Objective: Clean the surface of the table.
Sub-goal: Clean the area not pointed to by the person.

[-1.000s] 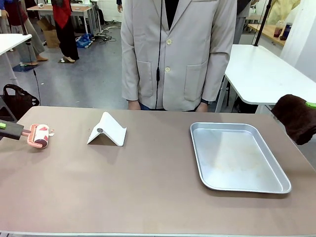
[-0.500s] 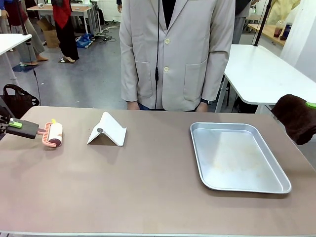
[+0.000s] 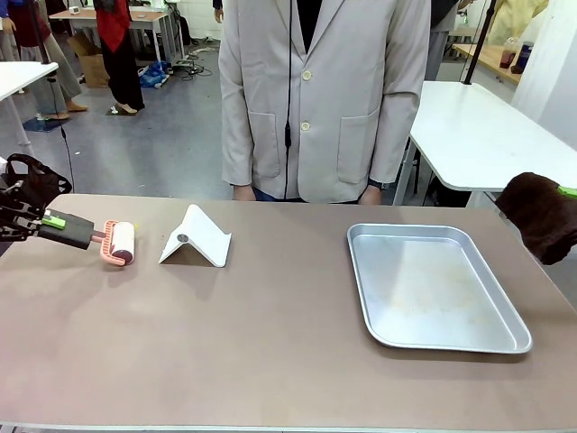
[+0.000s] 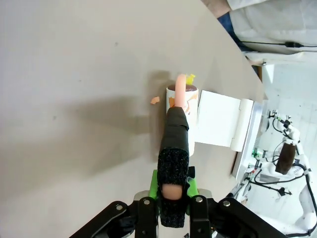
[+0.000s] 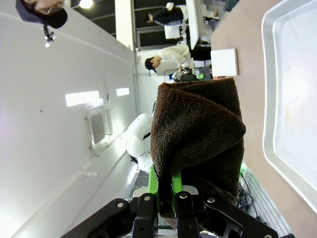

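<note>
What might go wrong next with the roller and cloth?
The lint roller in the left hand is close to the white folded stand; a stroke that way may knock it. An orange scrap by the roller head may get pushed, not lifted. The brown cloth in the right hand hangs near the metal tray; a sweep may shift it.

Bench (image 3: 270,343): wide rectangular top, smooth matte taupe-brown, with rounded corners.
Pose: flat and level, its long side running across in front of me.
Place: directly before me, reaching from my left to my right.
Surface: one small orange scrap (image 4: 155,100) lies on it, toward my left.
</note>
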